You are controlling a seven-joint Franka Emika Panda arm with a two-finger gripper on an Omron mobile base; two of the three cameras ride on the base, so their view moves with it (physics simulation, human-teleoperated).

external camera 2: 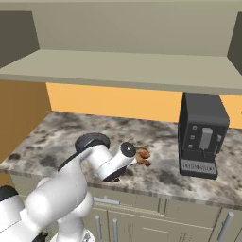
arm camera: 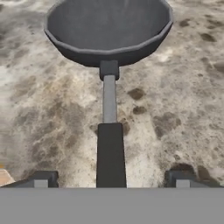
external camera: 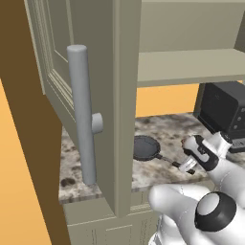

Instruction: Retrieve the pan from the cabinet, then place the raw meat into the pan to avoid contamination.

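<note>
The pan [arm camera: 108, 26] sits flat on the speckled stone counter [arm camera: 175, 100], its thin dark handle [arm camera: 110, 148] pointing straight at me. My gripper [arm camera: 111, 179] is open, one fingertip on each side of the handle's end, with clear gaps and no contact. From the left base, the pan [external camera: 145, 147] lies just right of the open door of the cabinet [external camera: 91, 72], and the gripper [external camera: 185, 165] hovers at the handle tip. The raw meat [external camera 2: 142, 156] rests on the counter to the right of the pan [external camera 2: 92, 140], which my arm partly covers.
A big black coffee machine [external camera 2: 203, 134] stands at the counter's right. The cabinet door's long grey bar handle [external camera: 81, 115] juts out close on the left. The bare cabinet shelf [external camera 2: 123, 68] hangs over the counter.
</note>
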